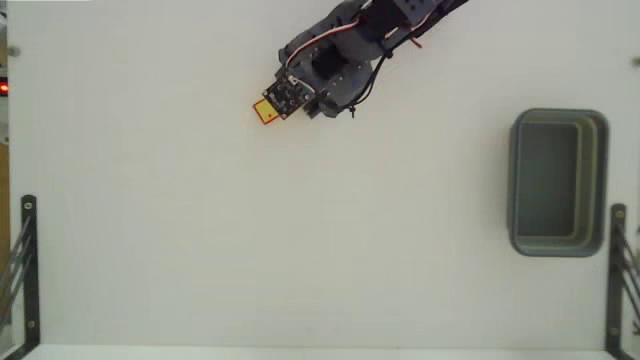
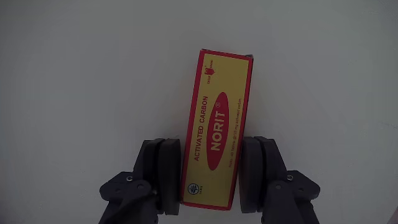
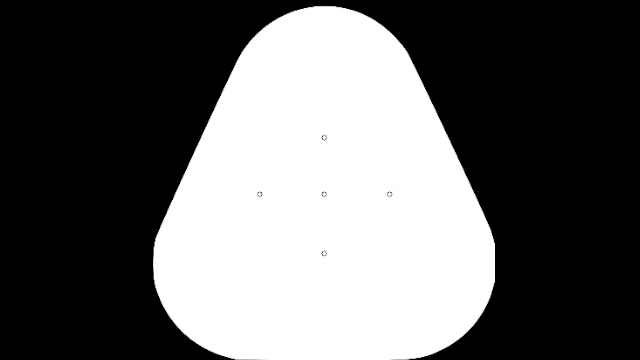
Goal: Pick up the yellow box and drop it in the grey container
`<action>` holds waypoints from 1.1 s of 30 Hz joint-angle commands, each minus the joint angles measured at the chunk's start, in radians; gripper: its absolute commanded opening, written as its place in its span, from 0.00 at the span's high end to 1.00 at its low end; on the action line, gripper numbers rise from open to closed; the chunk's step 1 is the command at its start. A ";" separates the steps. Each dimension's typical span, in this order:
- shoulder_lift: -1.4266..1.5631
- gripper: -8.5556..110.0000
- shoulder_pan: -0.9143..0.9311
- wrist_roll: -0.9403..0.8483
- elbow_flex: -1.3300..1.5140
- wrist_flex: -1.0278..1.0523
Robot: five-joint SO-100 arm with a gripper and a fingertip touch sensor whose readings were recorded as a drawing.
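Observation:
The yellow box point(image 2: 217, 124), flat and long with a red oval label, lies lengthwise between my gripper's point(image 2: 211, 171) two dark pads point(image 2: 166, 174), which stand close beside both long sides of its near half. In the fixed view only the box's yellow end point(image 1: 265, 111) sticks out from under the gripper point(image 1: 276, 103) at the upper middle of the white table. I cannot tell whether the box rests on the table or hangs just above it. The grey container point(image 1: 516, 180), a rectangular tub with nothing in it, stands far off at the right edge of the fixed view.
The arm point(image 1: 350, 50) reaches in from the top of the fixed view with loose cables on it. Black metal brackets stand at the lower left point(image 1: 28, 270) and lower right point(image 1: 618, 270) table edges. White tabletop lies between box and container.

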 commanded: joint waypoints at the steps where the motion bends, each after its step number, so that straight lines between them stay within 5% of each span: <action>1: 0.024 0.47 0.020 0.005 0.002 -0.018; 33: 0.024 0.53 0.020 0.005 0.002 -0.018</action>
